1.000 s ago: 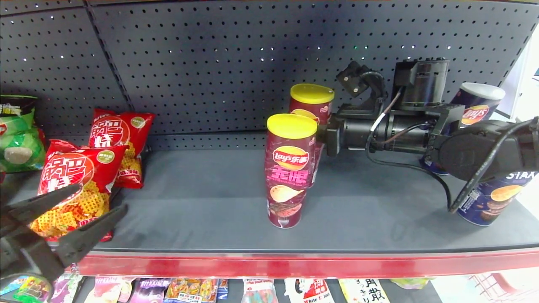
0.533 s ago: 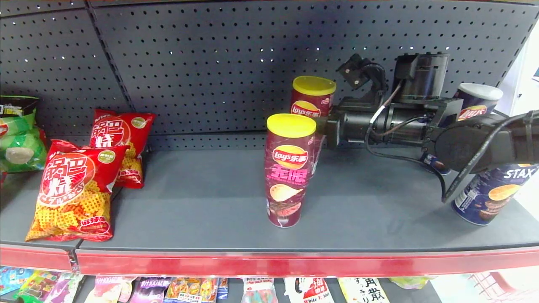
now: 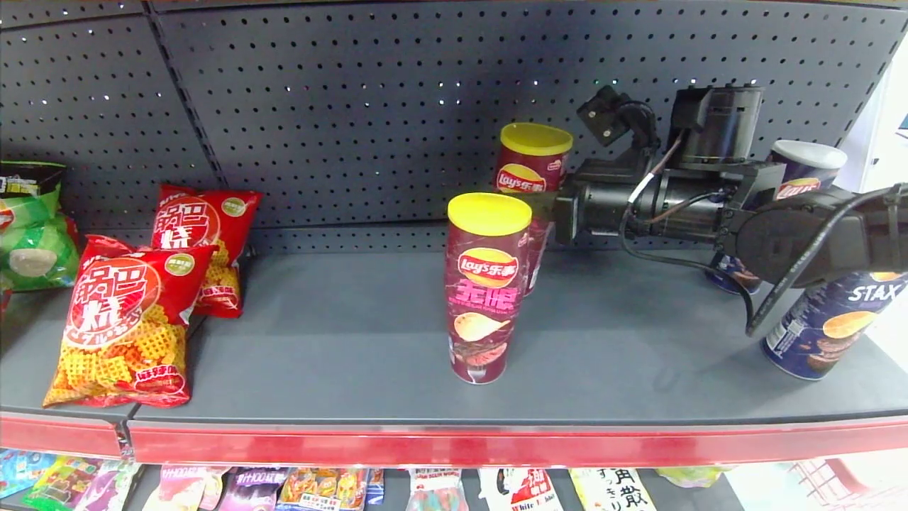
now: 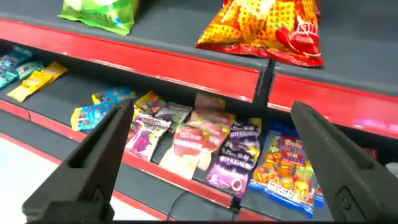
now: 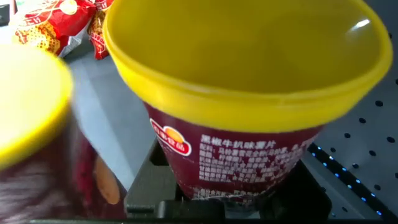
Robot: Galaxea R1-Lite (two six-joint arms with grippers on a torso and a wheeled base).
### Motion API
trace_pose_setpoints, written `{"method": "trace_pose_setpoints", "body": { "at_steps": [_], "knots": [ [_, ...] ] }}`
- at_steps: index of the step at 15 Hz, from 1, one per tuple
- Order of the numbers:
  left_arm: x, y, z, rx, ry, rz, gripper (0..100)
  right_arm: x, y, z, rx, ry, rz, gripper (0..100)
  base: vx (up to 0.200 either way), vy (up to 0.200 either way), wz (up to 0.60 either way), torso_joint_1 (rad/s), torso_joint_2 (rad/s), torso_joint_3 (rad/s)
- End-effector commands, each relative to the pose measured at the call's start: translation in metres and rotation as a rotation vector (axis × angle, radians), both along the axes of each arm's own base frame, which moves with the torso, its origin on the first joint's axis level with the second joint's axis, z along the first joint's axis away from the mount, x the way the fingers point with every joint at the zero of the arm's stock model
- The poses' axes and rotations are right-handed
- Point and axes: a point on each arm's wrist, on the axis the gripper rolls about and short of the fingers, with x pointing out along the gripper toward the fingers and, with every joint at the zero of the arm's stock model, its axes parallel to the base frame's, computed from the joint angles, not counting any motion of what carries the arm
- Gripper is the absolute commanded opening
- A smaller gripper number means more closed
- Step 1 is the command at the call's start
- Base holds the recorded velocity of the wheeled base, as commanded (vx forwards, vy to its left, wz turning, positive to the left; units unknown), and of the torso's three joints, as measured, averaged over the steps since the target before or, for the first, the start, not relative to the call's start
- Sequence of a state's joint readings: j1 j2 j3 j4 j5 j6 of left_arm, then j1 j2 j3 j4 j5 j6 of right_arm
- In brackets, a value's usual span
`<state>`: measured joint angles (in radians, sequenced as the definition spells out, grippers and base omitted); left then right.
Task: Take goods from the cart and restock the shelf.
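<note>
Chip can (image 3: 533,174), maroon with a yellow lid (image 3: 535,138), is held fast in your right claw (image 3: 550,211) in the head view. The claw comes at it from the side and clamps across the body, below the label. The can's long axis stands vertical, lid upward, crosswise to the claw's reach. Its base is hidden, so you cannot tell whether it touches the shelf (image 3: 340,341).

A second can (image 3: 488,284) of the same kind stands upright on the shelf just past the claw's tips and nearer the shelf's red front edge (image 3: 454,443), overlapping the held one in view. Back along the claw's wrist stand a white-lidded blue can (image 3: 805,170) and a larger blue can (image 3: 826,326), both upright. Well beyond the tips lie two red snack bags (image 3: 128,319) and a green bag (image 3: 28,227).

In the left wrist view, your left claw (image 4: 211,168) is spread wide, with nothing between its fingers (image 4: 93,168). Ahead of its tips is a lower shelf of small snack packets (image 4: 211,149).

In the right wrist view, the held can rises straight from the claw. Its lid rim is nearest the camera and its maroon body is seated between the dark fingers. The second can's lid shows as a blur just beside it.
</note>
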<state>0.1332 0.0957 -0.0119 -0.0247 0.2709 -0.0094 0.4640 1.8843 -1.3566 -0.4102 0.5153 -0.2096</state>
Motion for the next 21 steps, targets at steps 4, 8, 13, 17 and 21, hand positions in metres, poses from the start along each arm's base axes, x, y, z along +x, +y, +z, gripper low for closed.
{"method": "trace_pose_setpoints", "body": {
  "at_steps": [4, 8, 13, 17, 21],
  "knots": [
    [0.002, -0.007, -0.005, 0.079, 0.062, -0.37, 100, 0.0, -0.001, 0.003, 0.003, -0.008, -0.002, 0, 0.0, 0.0, 0.0, 0.0, 0.0, 0.0],
    [0.002, -0.004, -0.006, -0.047, 0.032, -0.3, 100, 0.001, -0.004, 0.008, 0.015, -0.017, -0.012, 0, 0.0, 0.0, 0.0, 0.0, 0.0, 0.0],
    [0.002, -0.004, -0.005, -0.041, 0.034, -0.302, 100, 0.004, -0.011, 0.006, 0.011, -0.008, -0.04, 0, 0.0, 0.0, 0.0, 0.0, 0.0, 0.0],
    [0.0, -0.003, -0.006, -0.035, 0.008, -0.378, 100, 0.004, -0.01, 0.002, 0.007, 0.0, -0.038, 0, 0.0, 0.0, 0.0, 0.0, 0.0, 0.0],
    [-0.006, -0.003, -0.008, -0.022, -0.059, -0.379, 100, 0.006, -0.009, -0.003, 0.002, 0.011, -0.037, 0, 0.0, 0.0, 0.0, 0.0, 0.0, 0.0]
  ]
}}
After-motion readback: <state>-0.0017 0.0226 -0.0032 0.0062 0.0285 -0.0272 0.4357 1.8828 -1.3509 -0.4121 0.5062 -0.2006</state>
